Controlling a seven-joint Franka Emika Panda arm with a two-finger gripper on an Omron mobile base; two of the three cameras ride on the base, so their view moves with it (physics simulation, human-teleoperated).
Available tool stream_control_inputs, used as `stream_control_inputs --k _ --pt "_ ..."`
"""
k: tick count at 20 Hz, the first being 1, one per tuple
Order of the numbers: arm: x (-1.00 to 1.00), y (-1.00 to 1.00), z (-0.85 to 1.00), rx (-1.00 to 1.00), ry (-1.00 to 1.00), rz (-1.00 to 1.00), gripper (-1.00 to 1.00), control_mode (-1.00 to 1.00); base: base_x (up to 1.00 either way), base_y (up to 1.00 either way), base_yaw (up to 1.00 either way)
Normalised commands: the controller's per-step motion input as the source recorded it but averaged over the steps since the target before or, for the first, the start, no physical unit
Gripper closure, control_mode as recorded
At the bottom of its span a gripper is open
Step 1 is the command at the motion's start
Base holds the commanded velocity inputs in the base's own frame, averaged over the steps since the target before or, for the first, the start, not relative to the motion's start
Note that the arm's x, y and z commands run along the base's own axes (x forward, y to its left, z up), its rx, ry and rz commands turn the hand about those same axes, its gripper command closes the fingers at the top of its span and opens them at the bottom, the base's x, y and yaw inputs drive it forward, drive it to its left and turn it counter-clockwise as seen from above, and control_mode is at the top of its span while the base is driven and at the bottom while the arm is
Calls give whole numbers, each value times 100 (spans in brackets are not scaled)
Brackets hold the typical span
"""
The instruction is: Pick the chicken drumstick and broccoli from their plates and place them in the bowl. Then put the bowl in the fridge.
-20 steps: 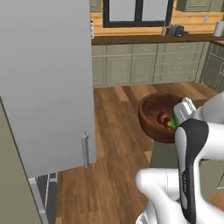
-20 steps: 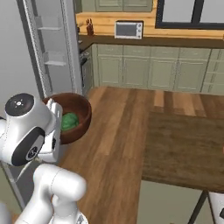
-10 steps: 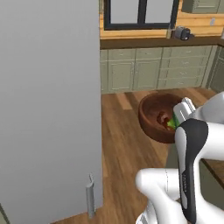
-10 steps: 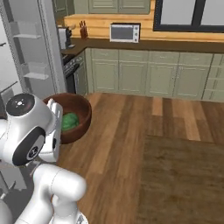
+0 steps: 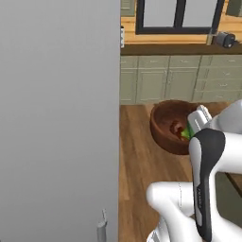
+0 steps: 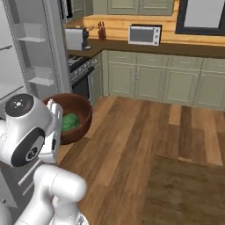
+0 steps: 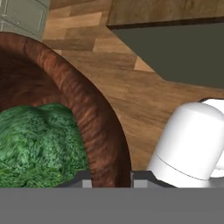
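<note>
Left base view: the fridge [image 5: 56, 118] door stands at left, with the bowl [image 5: 168, 125] carried in the air beside it, chicken drumstick [image 5: 177, 127] and broccoli [image 5: 184, 134] inside. The gripper [image 7: 111, 177] is seen clamped shut on the bowl's rim, apparently one finger either side. The wooden bowl is judged stiff but glossy and off-balance at a rim grip, so tilting is to be avoided.

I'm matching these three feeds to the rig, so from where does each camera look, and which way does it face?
Left base view: behind the arm's left, facing the grey fridge door and the bowl; white arm at lower right.
Right base view: behind its right, facing the kitchen cabinets; arm at lower left.
Hand view: on the hand, along the gripper clamping the bowl's rim; white arm link at right.
Shared: all show the bowl with the broccoli inside.
</note>
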Motion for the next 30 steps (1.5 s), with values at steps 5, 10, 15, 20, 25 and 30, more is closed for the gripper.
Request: stream_control_inputs --k 5,10,15,20,25,30 --pt "0 0 0 0 0 0 100 100 71 -82 27" --pt "0 0 0 0 0 0 100 100 81 -55 20" --pt "0 0 0 0 0 0 100 100 93 24 15" --pt "0 0 0 0 0 0 100 100 100 30 -1" --pt "0 0 0 0 0 0 100 100 31 8 14" --pt "0 0 0 0 0 0 100 100 -15 0 53"
